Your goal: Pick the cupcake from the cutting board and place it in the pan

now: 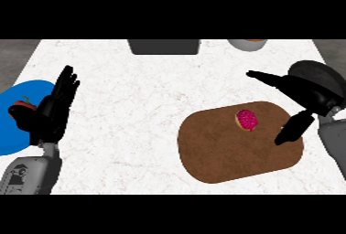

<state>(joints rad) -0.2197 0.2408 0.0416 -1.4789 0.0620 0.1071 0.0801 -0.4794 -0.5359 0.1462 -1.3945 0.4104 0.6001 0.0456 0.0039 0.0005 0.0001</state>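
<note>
So I'm hovering my right hand [305, 98] open, fingers spread, just beside the pink cupcake [246, 119], which is sitting on the brown cutting board [229, 155]. Left hand [52, 109] is resting open over the worktop [135, 114]'s left edge.

Two grey forearms, rounded and smooth, entering from the near edge. On the left forearm [30, 171], pale grey casing with small dark markings and recesses near the lower end, shaded darker along its right side. Above it, a black left hand [49, 116]: matte, slim segmented fingers, a broader black palm block, a narrow black wrist joining the casing. On the right forearm [332, 141], the same pale grey shell, only partly in view at the right edge. Right hand [307, 93] black as well, with long tapering fingers and a thick thumb.
</note>
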